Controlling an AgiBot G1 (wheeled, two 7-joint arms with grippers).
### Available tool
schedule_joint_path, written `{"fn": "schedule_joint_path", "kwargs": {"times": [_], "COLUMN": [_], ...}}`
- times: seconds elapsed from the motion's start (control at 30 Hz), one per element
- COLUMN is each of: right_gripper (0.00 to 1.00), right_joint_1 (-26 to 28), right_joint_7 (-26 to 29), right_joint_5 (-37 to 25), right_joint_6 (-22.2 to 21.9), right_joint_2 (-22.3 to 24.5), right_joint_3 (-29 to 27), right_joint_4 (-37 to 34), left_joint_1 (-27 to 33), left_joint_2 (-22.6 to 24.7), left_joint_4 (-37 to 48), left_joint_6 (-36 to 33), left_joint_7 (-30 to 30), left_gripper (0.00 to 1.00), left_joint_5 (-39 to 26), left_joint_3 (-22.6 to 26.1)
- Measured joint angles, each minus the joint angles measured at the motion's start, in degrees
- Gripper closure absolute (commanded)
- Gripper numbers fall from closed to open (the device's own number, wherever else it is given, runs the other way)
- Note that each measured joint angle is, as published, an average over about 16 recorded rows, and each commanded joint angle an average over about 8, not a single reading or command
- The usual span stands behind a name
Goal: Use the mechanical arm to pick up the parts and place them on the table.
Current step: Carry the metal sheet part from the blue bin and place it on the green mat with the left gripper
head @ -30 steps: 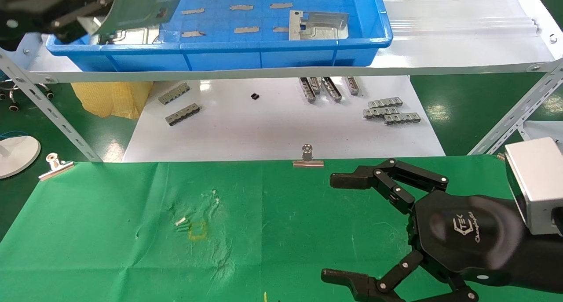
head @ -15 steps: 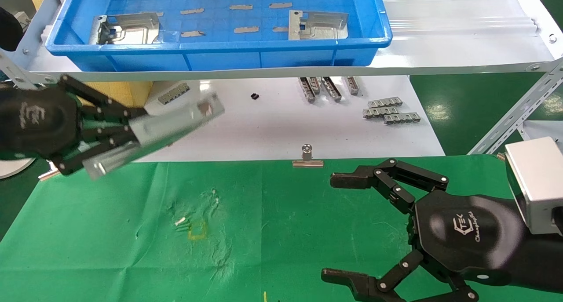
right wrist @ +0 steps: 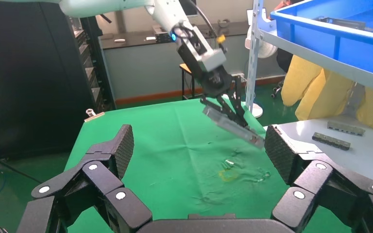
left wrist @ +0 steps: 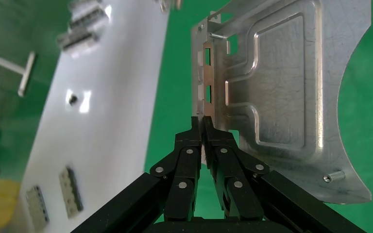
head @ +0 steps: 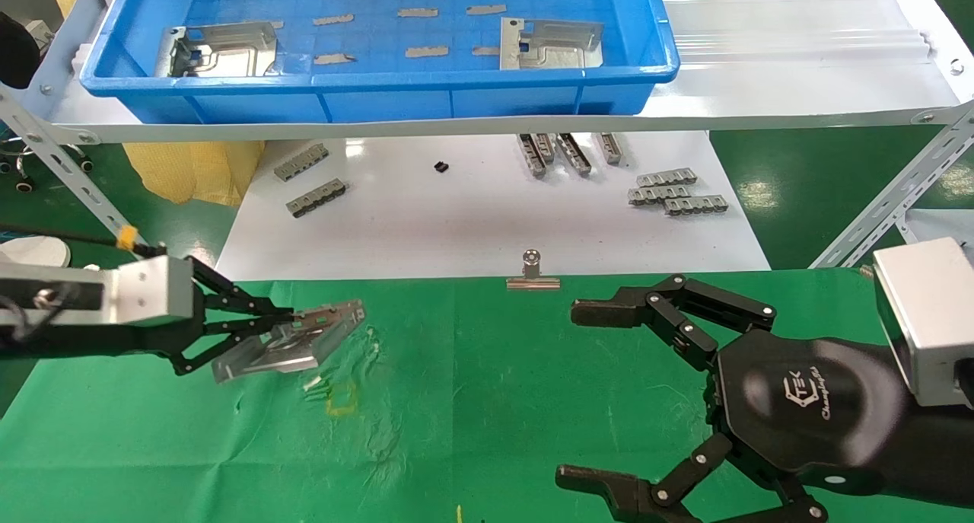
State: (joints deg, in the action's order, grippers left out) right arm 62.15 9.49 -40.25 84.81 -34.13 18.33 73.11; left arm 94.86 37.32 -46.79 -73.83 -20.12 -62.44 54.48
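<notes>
Held part (head: 293, 342): stamped silver plate, pinched by one tabbed edge in the left claw (head: 278, 329), over the left half of the green desk (head: 533, 386), near its far edge. Plate tilted, low over the cloth; contact with it can't be told from the head view. Right wrist view shows it slanting above the cloth. Left claw fingers (left wrist: 209, 145) closed tight on that thin rim, the rest of the plate cantilevered out.

Risks, as judgement:
- Edge-only pinch, so the plate may pivot or slip out if the arm jerks.
- Released while tilted, it may land on a corner, flip or slide. Wrinkled cloth could snag a bent tab.
- Pushed down too far, the low edge could dig into the cloth and drag it.
- Drop spot is near the desk's far edge, so a slide could carry it toward the white board (head: 487, 218).

Two more parts remain in the blue tray (head: 380, 100) on the shelf: left one (head: 217, 49), right one (head: 549, 43).

Right claw (head: 586, 393) wide open, empty, parked over the right of the desk, well apart from the plate.
</notes>
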Motion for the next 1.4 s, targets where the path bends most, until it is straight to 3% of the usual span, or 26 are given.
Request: {"fn": "schedule_joint_path", "kwargs": {"times": [0.2, 0.4, 0.43, 0.63, 0.7, 1.1, 1.4], "right_gripper": [0.0, 0.0, 0.0, 0.0, 0.0, 0.0, 0.0], "right_joint_1": [0.0, 0.0, 0.0, 0.0, 0.0, 0.0, 0.0], "right_joint_7": [0.0, 0.0, 0.0, 0.0, 0.0, 0.0, 0.0], "right_joint_5": [0.0, 0.0, 0.0, 0.0, 0.0, 0.0, 0.1], "right_joint_6": [0.0, 0.0, 0.0, 0.0, 0.0, 0.0, 0.0], "right_joint_2": [0.0, 0.0, 0.0, 0.0, 0.0, 0.0, 0.0], "right_joint_3": [0.0, 0.0, 0.0, 0.0, 0.0, 0.1, 0.1], "right_joint_4": [0.0, 0.0, 0.0, 0.0, 0.0, 0.0, 0.0], "left_joint_1": [-4.0, -8.0, -8.6, -11.2, -11.7, -11.0, -8.8], "left_joint_2": [-1.3, -2.8, -3.0, -3.7, -3.8, -3.8, -4.5], "left_joint_4": [-8.1, -16.8, -18.1, -23.9, -25.1, -27.2, -24.7], "left_joint_6": [8.1, 16.8, 18.1, 24.7, 26.0, 26.7, 19.3], "left_joint_7": [2.8, 6.0, 6.5, 9.6, 10.7, 17.7, 23.4], "left_gripper": [0.99, 0.84, 0.78, 0.16, 0.02, 0.0, 0.0], "left_joint_5": [-3.4, -7.2, -7.9, -12.0, -13.1, -16.5, -8.6], "left_joint_3": [1.2, 2.3, 2.5, 3.8, 4.2, 5.6, 4.2]}}
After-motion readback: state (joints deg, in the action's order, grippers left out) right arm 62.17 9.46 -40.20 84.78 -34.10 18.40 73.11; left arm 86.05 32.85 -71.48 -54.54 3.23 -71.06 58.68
